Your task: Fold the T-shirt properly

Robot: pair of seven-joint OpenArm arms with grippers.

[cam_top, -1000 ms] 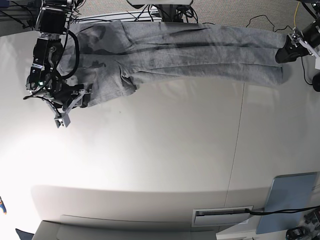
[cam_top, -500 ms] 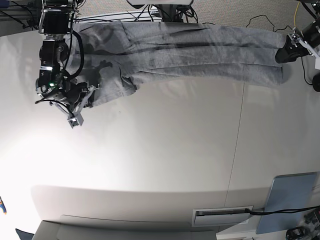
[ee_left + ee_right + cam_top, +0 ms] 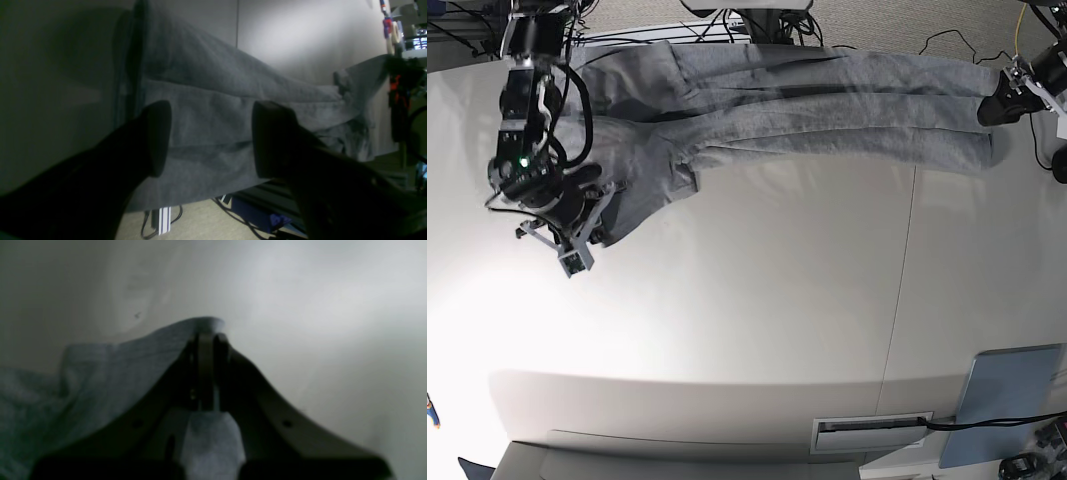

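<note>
**Operator:** Where is the shirt lying, and how do you expect it to handle?

**Me:** The T-shirt (image 3: 807, 100) lies stretched in a long band along the far edge of the table (image 3: 757, 300), one end near each of my arms, with part of its far side hanging over the edge (the left wrist view shows floor and cables under that drooping hem). I judge it soft, limp and light: it will sag wherever I don't support it, and a single pinch will drag the rest across the table instead of lifting it flat. The knit looks grippy, not slippery, so a firm pinch on a doubled edge should hold.

**Operator:** And your grippers?

**Me:** My right gripper (image 3: 206, 340) has its jaws pressed together on a raised peak of the grey fabric at the sleeve end, the cloth tenting up to the fingertips. My left gripper (image 3: 210, 136) hangs spread wide above the other end, both fingers (image 3: 156, 136) clear of the cloth and holding nothing.

**Operator:** Where would you take hold next?

**Me:** With the left, at the hem corner below it, catching both layers, so the two ends can travel together.
</note>
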